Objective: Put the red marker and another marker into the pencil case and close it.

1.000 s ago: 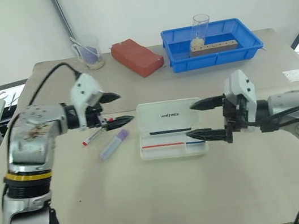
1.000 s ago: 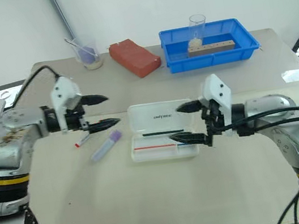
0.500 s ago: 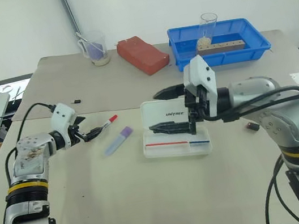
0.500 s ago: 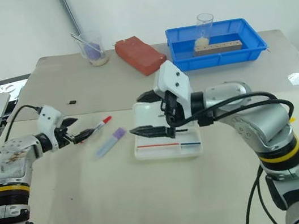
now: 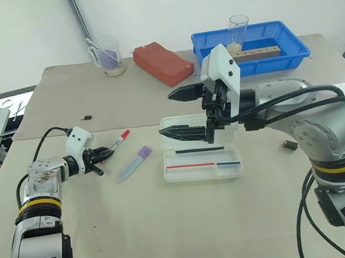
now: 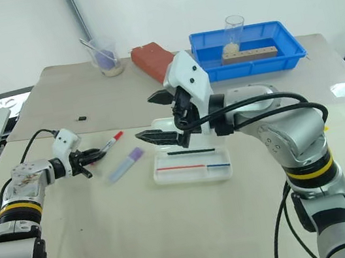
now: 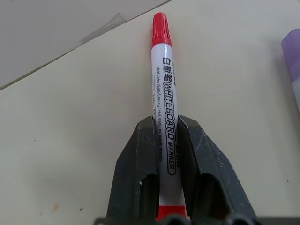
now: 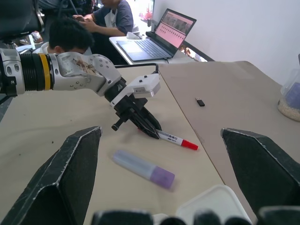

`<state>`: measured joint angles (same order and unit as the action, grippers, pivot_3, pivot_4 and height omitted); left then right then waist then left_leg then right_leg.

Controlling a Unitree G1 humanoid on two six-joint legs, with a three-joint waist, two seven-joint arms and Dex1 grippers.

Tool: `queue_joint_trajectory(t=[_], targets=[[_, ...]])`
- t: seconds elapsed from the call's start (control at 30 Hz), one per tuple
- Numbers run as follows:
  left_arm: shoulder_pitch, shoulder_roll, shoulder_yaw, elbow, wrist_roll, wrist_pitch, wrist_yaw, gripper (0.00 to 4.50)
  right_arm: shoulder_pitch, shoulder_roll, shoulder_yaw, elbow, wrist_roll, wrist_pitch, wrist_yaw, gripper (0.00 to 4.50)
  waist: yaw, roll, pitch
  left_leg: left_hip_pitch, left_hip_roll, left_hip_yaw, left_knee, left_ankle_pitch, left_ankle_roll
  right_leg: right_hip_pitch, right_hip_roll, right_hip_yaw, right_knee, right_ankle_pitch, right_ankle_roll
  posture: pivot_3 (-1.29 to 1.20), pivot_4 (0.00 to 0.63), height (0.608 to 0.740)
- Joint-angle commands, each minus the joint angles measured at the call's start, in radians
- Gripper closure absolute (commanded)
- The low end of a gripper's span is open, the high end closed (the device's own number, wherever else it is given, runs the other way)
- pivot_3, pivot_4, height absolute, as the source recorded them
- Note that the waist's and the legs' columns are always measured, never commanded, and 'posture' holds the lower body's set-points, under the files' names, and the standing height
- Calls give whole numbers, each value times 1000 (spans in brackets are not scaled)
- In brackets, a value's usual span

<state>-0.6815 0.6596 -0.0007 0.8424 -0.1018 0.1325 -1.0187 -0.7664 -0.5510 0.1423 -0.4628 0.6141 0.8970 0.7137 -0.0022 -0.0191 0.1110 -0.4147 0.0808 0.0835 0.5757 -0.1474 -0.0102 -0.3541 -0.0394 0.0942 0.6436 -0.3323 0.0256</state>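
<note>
Lying beside red marker: purple marker.

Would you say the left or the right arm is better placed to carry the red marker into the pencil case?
Left: the left gripper is shut on the red marker; the right gripper hangs open above the pencil case.

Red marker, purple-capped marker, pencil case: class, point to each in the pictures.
red marker (image 7: 161, 70), left wrist view, on its white barrel.
purple-capped marker (image 5: 135, 162), left eye view, mid-barrel.
pencil case (image 5: 202, 170), left eye view, on its open tray's front rim.
</note>
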Motion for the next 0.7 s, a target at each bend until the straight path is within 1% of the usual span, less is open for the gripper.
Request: queue_joint_trajectory(t=[0.03,0.13,0.2,0.27,0.37,0.43,0.5,0.57,0.63,0.7], targets=[[-7,40,46,-76,-19,19,20,4359,46,-47,-29,-54,3,-31,36,0,2,-1,0,0,0,0,0,0,0,0,0,0,0,0,0,0,150,740],[50,95,64,-361,-71,115,-32,4359,195,-160,-11,-136,-24,-75,107,0,2,-2,0,-1,1,0,-1,0,0,0,0,-1,-1,0,0,0,150,740],[92,131,57,-507,-85,154,-62,4359,265,-212,-6,-155,-58,-118,133,0,1,-2,0,-2,1,0,-1,0,0,0,0,0,-2,0,0,0,150,740],[132,174,45,-653,-110,200,-105,4359,327,-251,-12,-157,-84,-158,153,0,-5,-1,-1,-1,0,1,-1,0,0,1,-1,0,-2,0,0,0,150,740],[157,259,19,-923,-205,326,-226,4359,412,-290,-57,-166,-79,-165,163,0,-11,0,-1,2,1,1,-1,0,0,2,-1,0,-1,0,0,0,150,740],[160,289,-28,-1028,-230,357,-285,4359,442,-298,-89,-172,-55,-144,157,0,-11,-1,-1,2,1,1,-1,0,0,2,0,0,-2,-1,-1,0,150,740],[138,268,-95,-1076,-214,337,-301,4359,461,-308,-114,-173,-46,-138,159,0,-10,2,-2,3,0,1,-1,0,0,3,0,1,-2,-1,-1,0,150,740],[78,187,-177,-1053,-174,300,-280,4359,475,-319,-138,-168,-37,-133,163,0,-2,2,-2,3,0,1,-1,0,0,4,0,1,-2,-1,-1,0,150,740],[26,104,-239,-991,-136,256,-258,4359,481,-328,-153,-161,-36,-132,162,0,1,1,-1,5,0,0,0,0,0,3,0,1,-2,-1,-1,0,150,740],[-12,14,-306,-921,-89,205,-238,4359,492,-339,-176,-155,-30,-126,158,0,8,1,-1,3,-1,-1,2,0,0,5,0,1,-2,-1,-1,0,150,740]])
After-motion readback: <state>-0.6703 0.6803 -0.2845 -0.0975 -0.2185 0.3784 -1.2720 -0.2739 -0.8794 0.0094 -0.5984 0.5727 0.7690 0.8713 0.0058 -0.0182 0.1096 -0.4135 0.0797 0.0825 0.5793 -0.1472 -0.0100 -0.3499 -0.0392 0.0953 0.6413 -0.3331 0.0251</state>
